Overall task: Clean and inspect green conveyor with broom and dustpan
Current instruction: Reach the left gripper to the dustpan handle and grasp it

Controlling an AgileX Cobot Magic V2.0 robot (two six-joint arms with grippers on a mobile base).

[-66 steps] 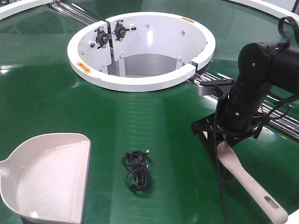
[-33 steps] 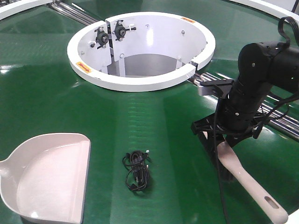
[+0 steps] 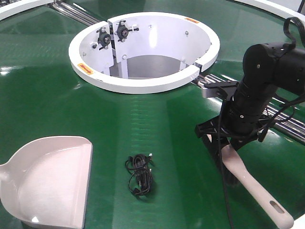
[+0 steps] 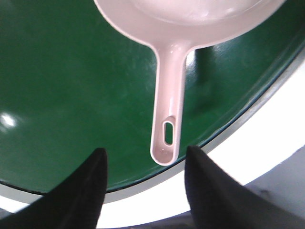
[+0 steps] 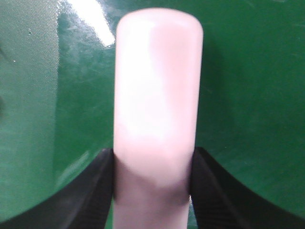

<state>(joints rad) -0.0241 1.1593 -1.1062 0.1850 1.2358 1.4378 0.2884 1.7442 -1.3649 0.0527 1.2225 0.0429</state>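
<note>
Dustpan (image 3: pixel 47 181) hasn't moved; black cable (image 3: pixel 139 175) lies between it and broom (image 3: pixel 257 191).

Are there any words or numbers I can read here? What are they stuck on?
No text can be read.
The front-left orange sticker on the white ring: too small and blurred.
The far orange sticker on that ring: too small and blurred.
On the broom, dustpan and green conveyor: no writing shows.

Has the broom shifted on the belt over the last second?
No. The broom sits in the same spot relative to the white ring and the black cable bundle, still clamped in the right tool.
</note>
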